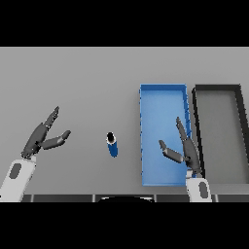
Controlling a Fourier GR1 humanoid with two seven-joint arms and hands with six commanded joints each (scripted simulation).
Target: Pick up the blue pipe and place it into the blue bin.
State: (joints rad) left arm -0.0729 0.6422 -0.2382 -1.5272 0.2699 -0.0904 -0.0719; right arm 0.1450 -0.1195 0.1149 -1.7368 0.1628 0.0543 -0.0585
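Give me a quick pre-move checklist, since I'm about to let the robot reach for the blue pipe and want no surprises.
1. Blue pipe in view, on the table, free of both hands: ok.
2. Right hand empty, fingers open: ok.
3. Left hand empty, fingers open, well off to the side: ok.
4. Blue bin holds nothing visible: ok, though the right hand hides part of it.
5. Black bin beside the blue one, a wrong target: ok.
6. Pipe upright or tilted: cannot tell.

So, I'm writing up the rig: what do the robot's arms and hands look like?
Both match. Each forearm is white with a dark grey oval inset near the wrist. The left hand and right hand are dark grey, with slim, segmented, tapering fingers and a thumb set apart. No cables or sleeves show.
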